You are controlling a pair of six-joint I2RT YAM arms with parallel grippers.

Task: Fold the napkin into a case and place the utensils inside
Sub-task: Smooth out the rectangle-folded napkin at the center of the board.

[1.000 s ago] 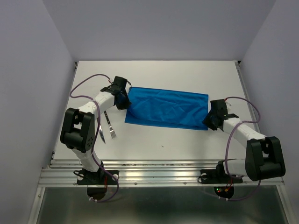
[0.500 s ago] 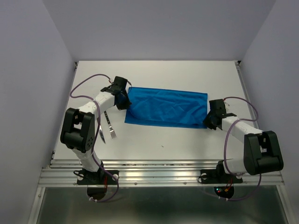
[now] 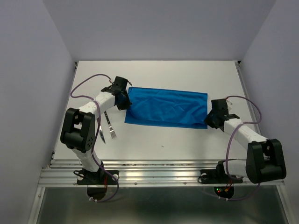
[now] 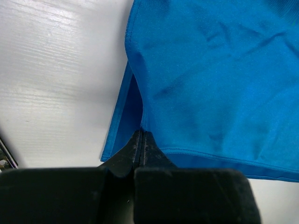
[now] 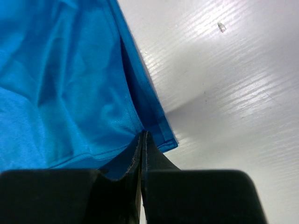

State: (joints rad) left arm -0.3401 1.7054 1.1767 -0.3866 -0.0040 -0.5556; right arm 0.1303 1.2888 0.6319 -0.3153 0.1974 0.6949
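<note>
The napkin [image 3: 167,108] is a bright blue rectangle lying folded double in the middle of the table. My left gripper [image 3: 125,100] is at its left edge. In the left wrist view the gripper [image 4: 141,133] is shut on the upper layer of the napkin [image 4: 210,70], which is raised a little off the lower one. My right gripper [image 3: 209,120] is at the near right corner. In the right wrist view it [image 5: 142,135] is shut on the napkin [image 5: 60,84]. The fork [image 3: 110,127] and knife [image 3: 100,133] lie by the left arm.
The white table [image 3: 187,74] is walled at the back and on both sides. A metal rail [image 3: 154,175] runs along the near edge by the arm bases. A small speck [image 3: 162,145] lies on the table in front of the napkin.
The right arm shifted a little to the right and front, still at the napkin's near right corner. The left arm, napkin and utensils have not visibly moved.
</note>
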